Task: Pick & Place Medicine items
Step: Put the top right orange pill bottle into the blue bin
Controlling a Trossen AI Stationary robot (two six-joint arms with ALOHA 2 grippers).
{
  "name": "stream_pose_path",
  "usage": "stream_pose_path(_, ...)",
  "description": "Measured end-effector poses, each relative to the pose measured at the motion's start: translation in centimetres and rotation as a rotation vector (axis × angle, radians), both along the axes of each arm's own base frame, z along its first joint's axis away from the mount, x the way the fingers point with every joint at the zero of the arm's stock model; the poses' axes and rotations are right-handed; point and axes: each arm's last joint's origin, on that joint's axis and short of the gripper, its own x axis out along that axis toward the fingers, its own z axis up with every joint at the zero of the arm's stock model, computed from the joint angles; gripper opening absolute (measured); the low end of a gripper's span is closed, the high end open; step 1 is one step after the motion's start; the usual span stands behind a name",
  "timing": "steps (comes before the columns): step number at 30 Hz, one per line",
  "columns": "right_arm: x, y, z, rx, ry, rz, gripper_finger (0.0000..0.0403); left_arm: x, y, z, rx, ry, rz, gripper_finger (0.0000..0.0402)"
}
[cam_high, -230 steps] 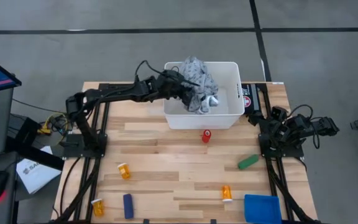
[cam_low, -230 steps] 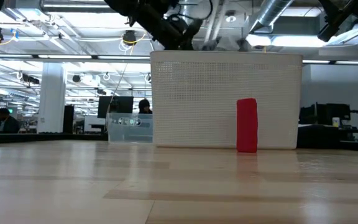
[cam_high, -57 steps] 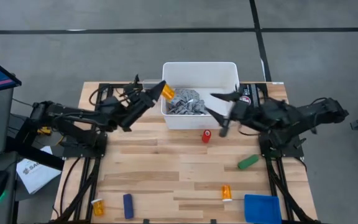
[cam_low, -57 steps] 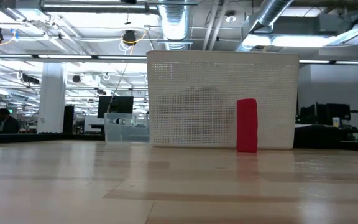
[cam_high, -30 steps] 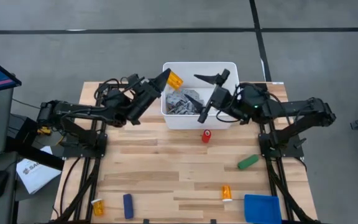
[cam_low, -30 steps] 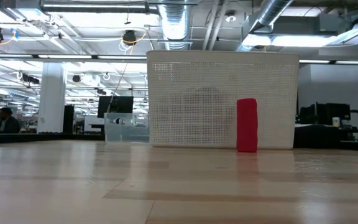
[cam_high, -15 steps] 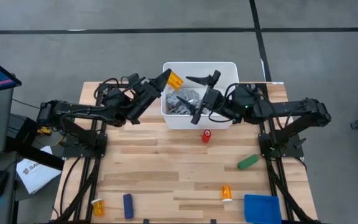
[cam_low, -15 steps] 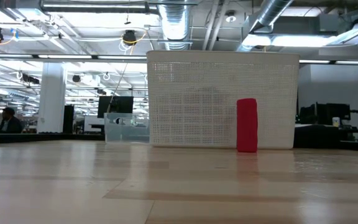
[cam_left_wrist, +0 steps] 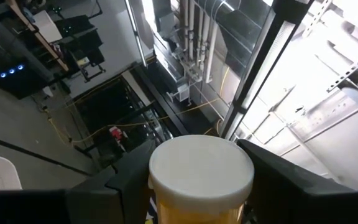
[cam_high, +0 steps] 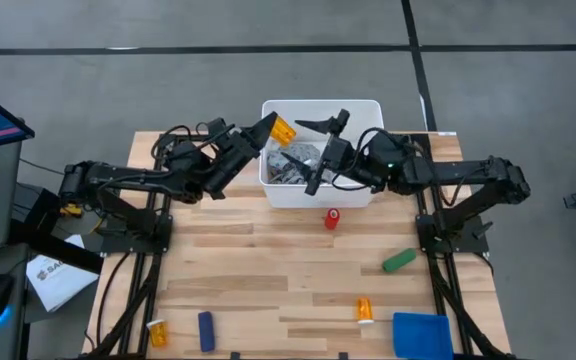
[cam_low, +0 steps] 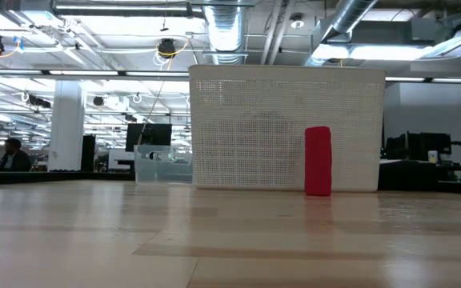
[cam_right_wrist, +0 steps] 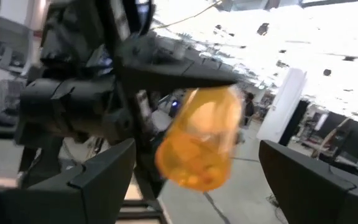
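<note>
My left gripper [cam_high: 274, 129] is raised over the left far corner of the white bin [cam_high: 368, 108] and is shut on an orange pill bottle [cam_high: 282, 128] with a white cap [cam_left_wrist: 201, 165]. My right gripper [cam_high: 303, 157] hangs open over the bin, its fingertips just right of that bottle [cam_right_wrist: 201, 146] and apart from it. A second orange bottle [cam_high: 365, 310] lies on the table near the front. A third [cam_high: 156, 331] lies at the front left corner. A grey rag [cam_high: 293, 166] sits inside the bin. My left gripper pinches the bottle between its two fingers [cam_left_wrist: 123, 180], one on each side of the orange body just under the white cap [cam_left_wrist: 201, 186]. The fingers slant up from the table's left side. The bottle is lifted clear above the bin's rim and tilted.
A red item [cam_high: 333, 217] stands just in front of the bin [cam_low: 286, 128]. It also shows in the low view as a red item [cam_low: 318, 160]. A green item [cam_high: 400, 260], a blue item [cam_high: 206, 331] and a blue cloth [cam_high: 423, 335] lie nearer the front edge.
My right gripper has moved far toward the table's left to over the bin, closer to the bottle held by my left gripper, and has stayed open. The left gripper and its bottle have moved up.
</note>
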Motion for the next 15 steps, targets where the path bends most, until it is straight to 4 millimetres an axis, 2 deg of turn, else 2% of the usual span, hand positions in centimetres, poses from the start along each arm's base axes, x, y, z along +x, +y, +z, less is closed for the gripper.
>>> stream_pose_path(9,0.47,0.06,-0.53,0.007,0.018,0.027,0.0336,0.2,0.08,-0.22,0.017,0.031,-0.025,0.0209)
stream_pose_path(15,0.41,0.1,-0.43,0.007,0.013,0.028,0.0316,0.23,0.03,-0.2,0.022,0.026,-0.045,0.0209)
